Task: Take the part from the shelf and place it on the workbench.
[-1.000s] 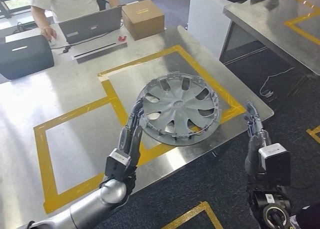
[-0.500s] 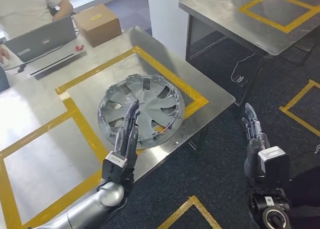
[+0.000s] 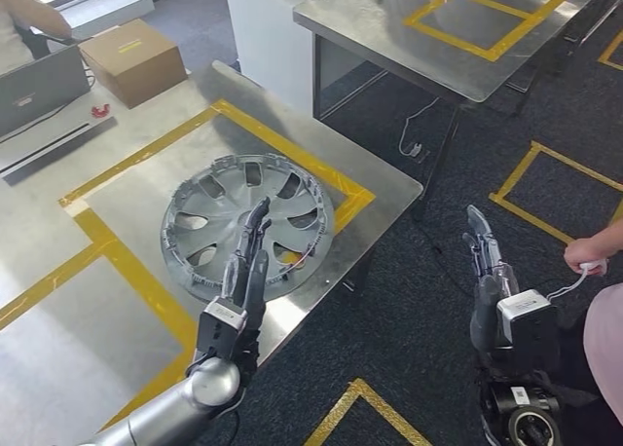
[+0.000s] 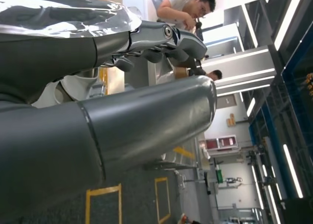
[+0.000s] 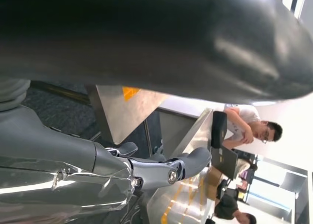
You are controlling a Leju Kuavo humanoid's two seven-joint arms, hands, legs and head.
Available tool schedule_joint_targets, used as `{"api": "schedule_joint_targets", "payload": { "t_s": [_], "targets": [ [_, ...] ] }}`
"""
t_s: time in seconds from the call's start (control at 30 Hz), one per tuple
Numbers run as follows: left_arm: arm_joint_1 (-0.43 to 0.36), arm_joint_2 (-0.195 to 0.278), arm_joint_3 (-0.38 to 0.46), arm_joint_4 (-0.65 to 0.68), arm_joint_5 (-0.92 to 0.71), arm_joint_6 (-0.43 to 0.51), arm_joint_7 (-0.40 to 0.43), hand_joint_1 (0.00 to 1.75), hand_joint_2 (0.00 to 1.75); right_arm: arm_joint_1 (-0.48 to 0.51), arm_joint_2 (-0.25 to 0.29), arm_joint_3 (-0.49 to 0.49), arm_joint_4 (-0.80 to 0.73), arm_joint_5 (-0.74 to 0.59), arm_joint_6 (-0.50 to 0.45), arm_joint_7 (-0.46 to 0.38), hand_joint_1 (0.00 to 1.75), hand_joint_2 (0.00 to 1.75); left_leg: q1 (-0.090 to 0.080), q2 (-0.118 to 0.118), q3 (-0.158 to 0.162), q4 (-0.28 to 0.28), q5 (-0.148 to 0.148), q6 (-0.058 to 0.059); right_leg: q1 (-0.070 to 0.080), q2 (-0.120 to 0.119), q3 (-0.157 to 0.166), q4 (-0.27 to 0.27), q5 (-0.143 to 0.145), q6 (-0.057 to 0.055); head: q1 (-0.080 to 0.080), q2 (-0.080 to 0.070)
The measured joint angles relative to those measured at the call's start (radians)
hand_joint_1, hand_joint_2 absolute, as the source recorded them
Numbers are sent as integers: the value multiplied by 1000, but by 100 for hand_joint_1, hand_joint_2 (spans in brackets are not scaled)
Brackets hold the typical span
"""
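A steel table (image 3: 44,358) marked with yellow tape (image 3: 132,280) carries a silver hubcap (image 3: 246,222) lying flat just beyond the left hand (image 3: 246,271). Farther off sit a cardboard box (image 3: 132,61) and a laptop (image 3: 37,86).

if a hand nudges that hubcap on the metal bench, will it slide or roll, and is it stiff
The hubcap lies flat on the smooth steel workbench, so a nudge would probably slide it rather than roll it. Its thin spoked shape with open slots suggests it is light for its size and may flex slightly. The small clips around its rim look like the most breakable part.
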Motion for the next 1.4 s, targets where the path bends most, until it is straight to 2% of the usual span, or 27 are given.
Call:
{"api": "schedule_joint_targets", "payload": {
  "t_s": [0.07, 0.1, 0.13, 0.17, 0.23, 0.3, 0.37, 0.43, 0.5, 0.53, 0.57, 0.6, 0.63, 0.67, 0.73, 0.8, 0.87, 0.93, 1.0, 1.07, 1.1, 1.13, 1.17, 1.23, 1.3, 1.37, 1.4],
  "targets": [
    [4, 0, 0, 0, -4, 0, 4, 0, 0, 3, 0, 0, 0, 2, 3, -3, 0, 0, -3, 23, 1, 0, -2, 2, -2, -10, -43, 105, -39, 4, 1, 0],
    [6, 0, 0, 0, -6, 0, 7, 0, 0, 5, 0, 0, 0, 4, 6, -5, 0, 0, -4, 34, 2, 1, -3, 2, -2, -13, -40, 107, -33, 4, 1, 0],
    [7, 0, 0, -1, -8, 0, 9, 0, 0, 6, 0, 0, 0, 6, 8, -7, 0, 0, -5, 44, 4, 1, -5, 1, -2, -17, -13, 64, -8, 2, 1, 0],
    [7, 0, 0, -2, -9, 0, 11, 0, 0, 6, 0, 0, 0, 9, 9, -8, 0, 0, -5, 53, 8, 1, -8, -1, 0, -31, 29, -10, 25, -1, 1, 0],
    [7, 0, 0, -5, -11, 0, 12, 0, 0, 3, 0, 0, -1, 13, 11, -10, 0, 0, -10, 70, 13, 2, -13, -8, 9, -69, 107, -146, 65, -12, 1, 0],
    [8, 1, 0, -8, -11, 0, 13, 0, 0, 1, 0, 0, -1, 14, 12, -11, 0, 0, -14, 88, 16, 2, -15, -16, 18, -79, 130, -189, 69, -23, 0, 0],
    [6, 1, 0, -9, -10, 0, 13, 0, 0, 1, 0, 1, -2, 14, 14, -11, 0, 0, -13, 101, 19, 3, -19, -25, 16, -56, 131, -196, 76, -34, -2, 0],
    [3, 1, 1, -12, -11, 0, 13, 0, 0, -2, 0, 2, -6, 14, 14, -10, 0, 0, -9, 65, 1, 50, -53, -36, 10, -36, 134, -205, 83, -45, -3, 0],
    [4, 3, 2, -15, -11, 0, 13, 0, 0, -5, 0, 3, -8, 9, 12, -10, 0, 0, -4, 16, -61, 180, -118, -45, 6, -17, 133, -209, 87, -51, -10, 0],
    [5, 4, 2, -15, -11, 0, 14, 0, 0, -6, 0, 4, -8, 6, 10, -10, 0, 0, -2, 7, -97, 252, -145, -48, 6, -7, 132, -209, 88, -52, -13, 0],
    [7, 5, 2, -15, -11, 0, 15, 0, 0, -6, 0, 5, -9, 3, 9, -11, 0, 0, -1, 4, -123, 299, -155, -51, 6, 5, 132, -209, 88, -53, -15, 0],
    [8, 6, 2, -15, -12, 0, 15, 0, 0, -6, 0, 7, -9, 1, 8, -11, 0, 0, 0, 3, -132, 307, -146, -52, 6, 17, 132, -209, 89, -52, -16, 0],
    [8, 7, 3, -16, -13, 0, 15, 0, 0, -6, 0, 8, -9, 0, 8, -12, 0, 0, 2, 1, -118, 271, -116, -52, 5, 29, 132, -208, 89, -51, -17, 0],
    [8, 7, 3, -16, -13, 0, 15, 0, 0, -6, 0, 8, -9, 0, 7, -12, 0, 0, 5, -8, -88, 202, -76, -52, 3, 42, 133, -208, 89, -49, -19, 0],
    [8, 8, 5, -18, -14, 0, 15, 0, 0, -7, 0, 9, -9, 0, 6, -13, 0, 0, 13, -50, -24, 60, -15, -51, 3, 65, 129, -204, 90, -42, -21, 0],
    [8, 8, 5, -20, -15, 0, 15, 0, 0, -8, 0, 9, -10, 0, 5, -14, 0, 0, 13, -72, -2, 5, -2, -45, 2, 84, 122, -203, 92, -29, -21, 0],
    [7, 8, 6, -22, -16, 0, 15, 0, 0, -8, 0, 11, -11, 0, 2, -15, 0, 0, 10, -53, 1, -1, 1, -32, -1, 96, 116, -206, 95, -15, -20, 0],
    [6, 6, 7, -25, -17, 0, 15, 0, 0, -10, 0, 14, -13, 1, -4, -18, 0, 0, 10, -30, 7, -9, 5, -18, -1, 61, 94, -166, 69, -7, -15, 0],
    [7, 5, 8, -26, -17, 0, 15, 0, 0, -14, 0, 18, -15, 4, -10, -19, 0, 0, 6, -6, 10, -13, 5, -9, 1, 8, 37, -41, 4, -2, -7, 0],
    [9, 5, 10, -26, -16, 0, 15, 0, 0, -15, 0, 22, -15, 5, -16, -19, 0, 0, 1, 18, 11, -12, 3, -5, -1, -8, -22, 89, -45, 1, -4, 0],
    [9, 5, 10, -26, -15, 0, 15, 0, 0, -14, 0, 24, -15, 5, -18, -19, 0, 0, 0, 30, 11, -12, 1, -5, -1, -11, -28, 106, -43, 2, -4, 0],
    [9, 5, 10, -26, -14, 0, 15, 0, 0, -14, 0, 26, -16, 5, -20, -19, 0, 0, -1, 41, 13, -11, -1, -5, -2, -14, -13, 80, -22, 1, -4, 0],
    [9, 5, 10, -26, -13, 0, 15, 0, 0, -13, 0, 28, -16, 4, -22, -19, 0, 0, -1, 51, 16, -10, -4, -7, -2, -23, 23, 15, 12, -1, -4, 0],
    [8, 5, 10, -27, -11, 0, 15, 0, 0, -15, 0, 31, -17, 4, -27, -21, 0, 0, -5, 68, 22, -8, -10, -14, 5, -67, 100, -130, 62, -8, -3, 0],
    [8, 6, 10, -27, -8, 0, 15, 0, 0, -16, 0, 33, -17, 3, -33, -26, 0, 0, -12, 84, 23, -6, -13, -22, 13, -91, 130, -189, 70, -20, -4, 0],
    [7, 6, 11, -27, -6, 0, 13, 0, 0, -16, 0, 34, -19, 1, -39, -31, 0, 0, -12, 100, 24, -6, -16, -31, 15, -70, 131, -194, 74, -33, -6, 0],
    [6, 6, 11, -27, -6, 0, 13, 0, 0, -16, 0, 35, -20, 0, -41, -33, 0, 0, -10, 91, 23, 1, -23, -36, 14, -58, 131, -196, 77, -38, -7, 0]
  ]
}}
